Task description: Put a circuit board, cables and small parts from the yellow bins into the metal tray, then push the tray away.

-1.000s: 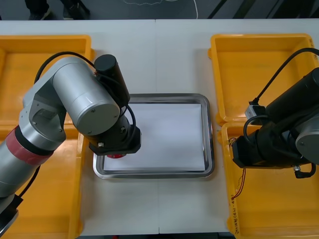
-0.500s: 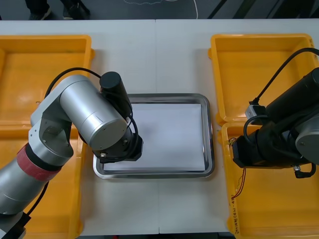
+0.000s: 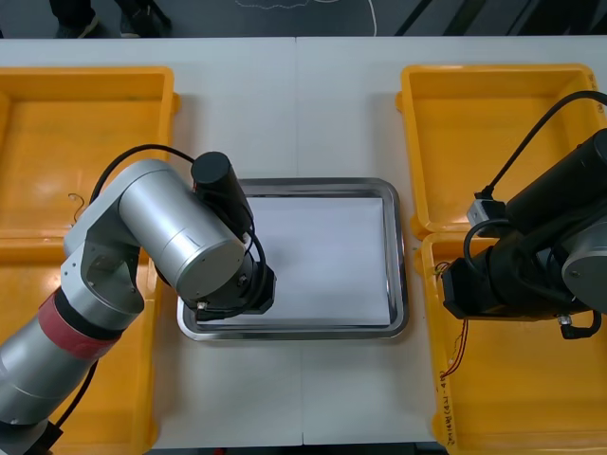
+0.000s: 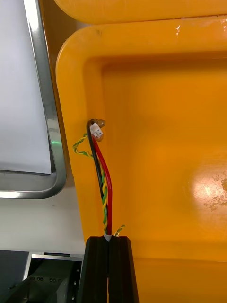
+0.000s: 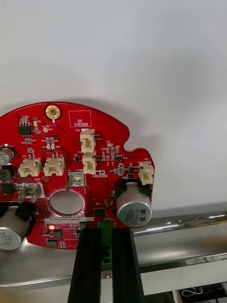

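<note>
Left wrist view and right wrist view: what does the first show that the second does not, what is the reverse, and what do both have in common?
Left wrist view, not the right: the left gripper shut on the edge of a round red circuit board, over the white inside of the metal tray. Right wrist view, not the left: the right gripper shut on a red and yellow cable inside a yellow bin. Both: the metal tray, with its shiny rim and white inside.
</note>
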Motion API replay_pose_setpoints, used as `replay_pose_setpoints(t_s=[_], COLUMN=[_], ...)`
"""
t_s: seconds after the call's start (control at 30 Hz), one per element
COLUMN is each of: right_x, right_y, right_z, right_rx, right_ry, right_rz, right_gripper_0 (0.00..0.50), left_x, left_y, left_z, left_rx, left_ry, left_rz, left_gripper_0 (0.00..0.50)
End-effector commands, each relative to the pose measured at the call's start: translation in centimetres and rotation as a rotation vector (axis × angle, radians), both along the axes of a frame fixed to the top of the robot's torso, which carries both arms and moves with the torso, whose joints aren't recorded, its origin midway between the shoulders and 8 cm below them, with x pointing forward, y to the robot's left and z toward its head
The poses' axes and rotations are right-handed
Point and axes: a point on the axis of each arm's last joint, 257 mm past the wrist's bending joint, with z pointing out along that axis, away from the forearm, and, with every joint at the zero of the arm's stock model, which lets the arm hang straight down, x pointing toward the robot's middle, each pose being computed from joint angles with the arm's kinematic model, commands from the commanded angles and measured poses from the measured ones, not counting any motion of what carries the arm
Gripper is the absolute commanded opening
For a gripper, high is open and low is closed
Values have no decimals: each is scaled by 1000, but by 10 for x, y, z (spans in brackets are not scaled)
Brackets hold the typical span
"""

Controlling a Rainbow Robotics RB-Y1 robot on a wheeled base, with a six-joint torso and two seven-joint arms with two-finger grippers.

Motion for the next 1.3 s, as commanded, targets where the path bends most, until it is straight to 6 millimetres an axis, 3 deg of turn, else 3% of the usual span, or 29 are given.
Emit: replay_pose_setpoints(t_s=[0.03, 0.13, 0.2, 0.23, 0.27, 0.3, 0.63, 0.77, 0.97, 1.3], right_x=[2, 2, 2, 2, 2, 2, 2, 2, 5, 8], right_y=[11, 11, 11, 12, 11, 11, 12, 13, 20, 30], right_z=[11, 11, 11, 11, 11, 11, 11, 11, 13, 23], right_rx=[14, 15, 15, 16, 15, 15, 16, 18, 39, 17], right_ry=[-36, -35, -34, -33, -35, -35, -34, -35, -50, -83], right_rz=[9, 10, 9, 10, 10, 10, 12, 19, 39, 184], right_gripper_0=[0, 0, 0, 0, 0, 0, 0, 0, 0, 0], left_x=[-4, -4, -4, -3, -3, -3, 4, 1, 13, 28], left_y=[-14, -13, -12, -12, -12, -12, -10, -3, -3, 20], left_z=[-3, -3, -3, -3, -3, -3, 10, 24, 59, 107], left_rx=[2, 4, 8, 9, 8, 10, 22, 31, -25, -44], left_ry=[-12, -13, -15, -16, -16, -19, -41, -28, -112, -190], left_rz=[-105, -107, -108, -107, -110, -110, -120, -115, -110, -120], left_gripper_0=[0, 58, 298, 350, 442, 500, 500, 500, 500, 481])
